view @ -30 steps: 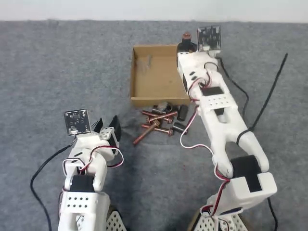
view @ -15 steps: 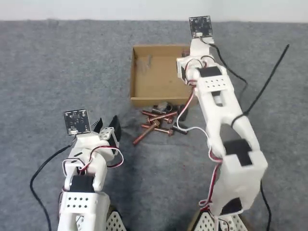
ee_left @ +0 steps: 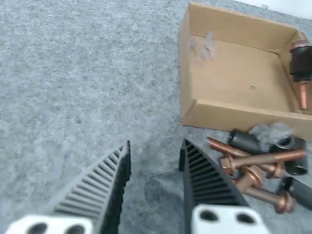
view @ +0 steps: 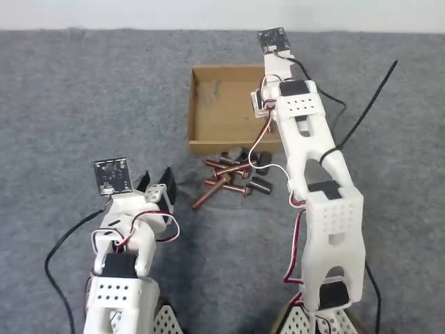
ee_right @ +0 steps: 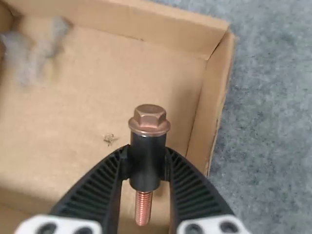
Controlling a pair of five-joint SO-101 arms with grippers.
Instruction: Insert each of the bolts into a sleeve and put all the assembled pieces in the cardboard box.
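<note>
My right gripper (ee_right: 146, 152) is shut on a black sleeve with a copper bolt through it (ee_right: 148, 130), held upright over the right part of the cardboard box (ee_right: 73, 112). From the left wrist view that assembled piece (ee_left: 301, 63) hangs over the box's right end (ee_left: 229, 114). Loose copper bolts and black sleeves (view: 233, 174) lie in a pile on the carpet just in front of the box (view: 222, 115). My left gripper (ee_left: 156, 145) is open and holds nothing, low over the carpet, short of the pile (ee_left: 263, 163) and to its left (view: 156, 175).
Grey carpet (view: 83, 90) covers the whole table. The right arm (view: 299, 122) stretches over the box's right wall. A black cable (view: 368, 111) runs along the right side. A bit of grey fluff (ee_left: 207, 44) lies in the box.
The right arm has come down, with hardly any sideways shift, over the box's right side, carrying the sleeved bolt. The left arm has not moved.
</note>
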